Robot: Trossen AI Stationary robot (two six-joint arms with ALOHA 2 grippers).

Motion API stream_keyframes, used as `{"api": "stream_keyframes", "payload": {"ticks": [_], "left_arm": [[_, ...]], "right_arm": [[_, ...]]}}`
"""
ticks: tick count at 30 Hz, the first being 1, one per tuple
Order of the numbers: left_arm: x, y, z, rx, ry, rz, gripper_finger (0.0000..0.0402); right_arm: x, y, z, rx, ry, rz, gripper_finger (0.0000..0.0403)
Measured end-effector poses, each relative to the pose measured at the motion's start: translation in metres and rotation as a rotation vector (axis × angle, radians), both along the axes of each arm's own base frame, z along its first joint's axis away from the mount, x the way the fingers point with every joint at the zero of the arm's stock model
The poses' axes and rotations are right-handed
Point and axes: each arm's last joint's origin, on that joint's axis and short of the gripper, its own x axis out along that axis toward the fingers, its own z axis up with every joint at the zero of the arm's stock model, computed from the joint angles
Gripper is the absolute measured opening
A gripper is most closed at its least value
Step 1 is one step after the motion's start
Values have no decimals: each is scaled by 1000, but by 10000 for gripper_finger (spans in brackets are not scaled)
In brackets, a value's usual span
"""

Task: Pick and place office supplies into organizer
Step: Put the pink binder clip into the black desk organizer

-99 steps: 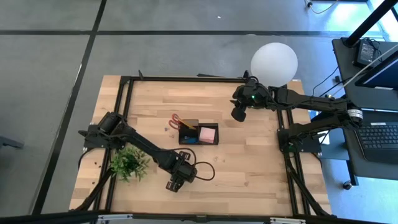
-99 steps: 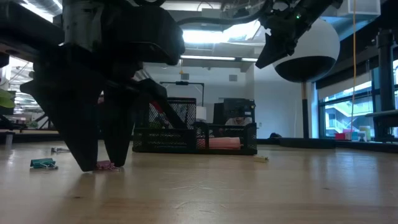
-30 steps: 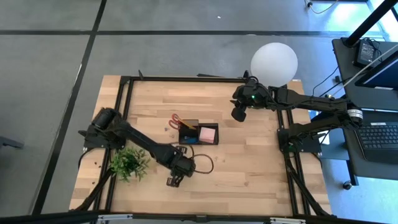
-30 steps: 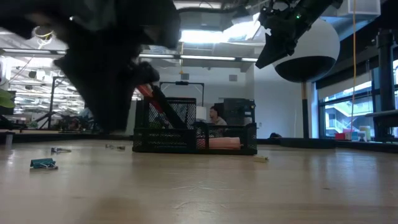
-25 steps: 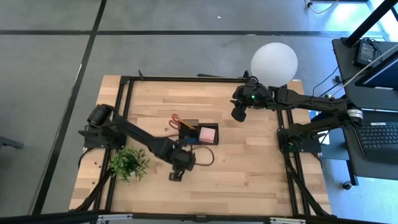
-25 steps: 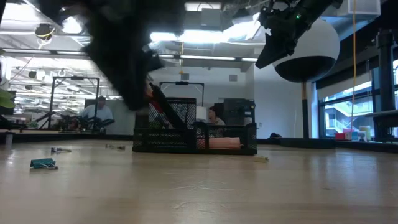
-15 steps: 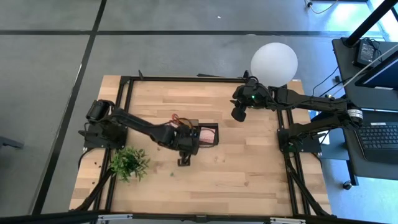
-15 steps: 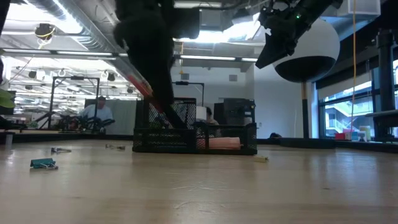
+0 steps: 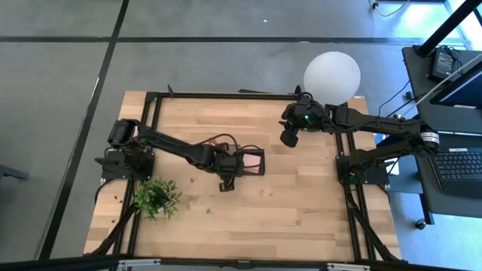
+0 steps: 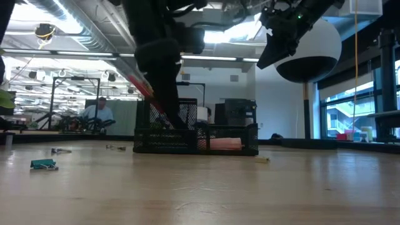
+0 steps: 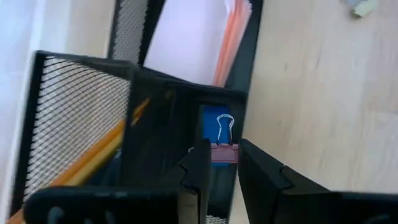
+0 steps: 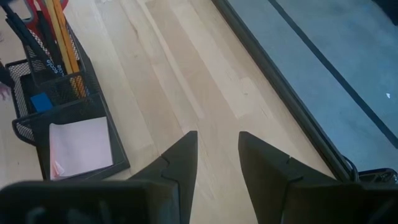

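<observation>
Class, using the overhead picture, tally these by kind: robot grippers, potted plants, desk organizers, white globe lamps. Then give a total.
Grippers: 2 (left gripper, right gripper)
Potted plant: 1
Organizer: 1
White globe lamp: 1
Total: 5

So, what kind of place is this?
Probably a robotics lab in an open workspace: a wooden table in a black frame, exposed ceiling ducts, and a person seated behind.
</observation>
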Motion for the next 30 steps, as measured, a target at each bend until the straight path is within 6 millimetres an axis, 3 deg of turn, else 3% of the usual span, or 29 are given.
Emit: {"api": "stream_keyframes", "payload": {"ticks": [9,30], "left_arm": [[6,-1,-23,7,64,0,66],[7,5,-24,41,34,128,66]], "right_arm": [[0,0,0,-1,1,1,122],[0,0,0,-1,2,1,122]]}}
